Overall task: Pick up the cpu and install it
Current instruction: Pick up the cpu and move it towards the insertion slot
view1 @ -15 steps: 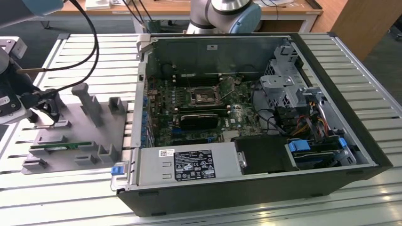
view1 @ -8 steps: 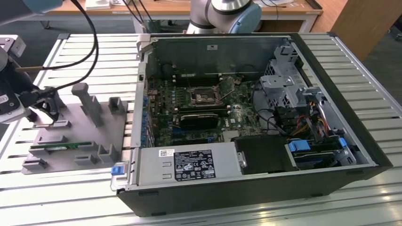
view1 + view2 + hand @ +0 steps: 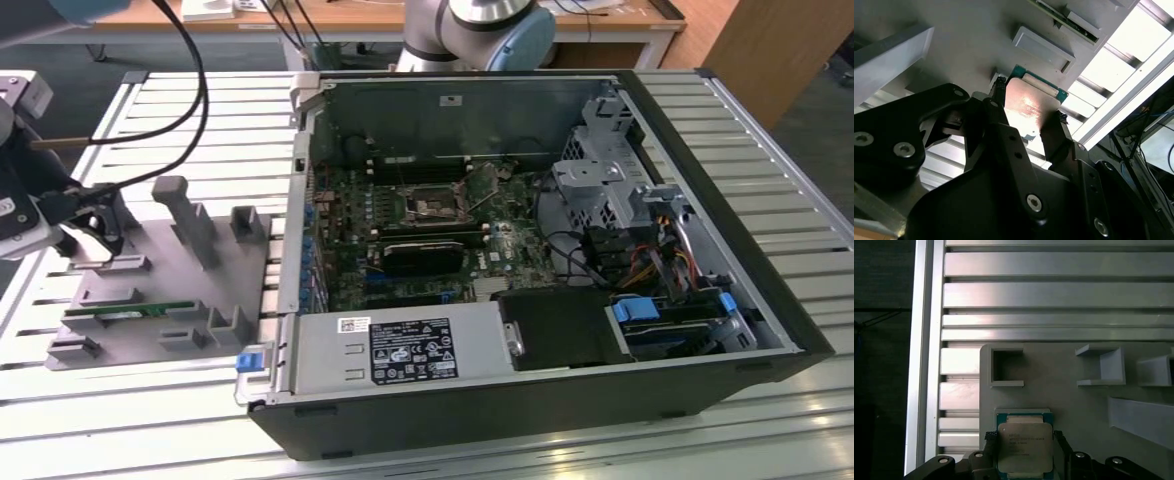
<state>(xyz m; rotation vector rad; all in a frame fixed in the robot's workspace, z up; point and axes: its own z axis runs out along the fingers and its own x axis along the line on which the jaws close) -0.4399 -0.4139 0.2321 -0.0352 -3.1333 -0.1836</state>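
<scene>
While on the grey holder (image 3: 1069, 405) near its pockets (image 3: 1004, 367), cpu (image 3: 1025, 447) within claw (image 3: 1024, 436)

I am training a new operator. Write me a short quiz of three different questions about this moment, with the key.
1. True or false: the cpu sits between the fingers of the claw.
2. The cpu is over: A) the grey holder block; B) the motherboard; C) the bare table slats.
3. In the exterior view, which green part lies on the grey holder block?
Key: 1 true; 2 A; 3 the memory stick.
</scene>
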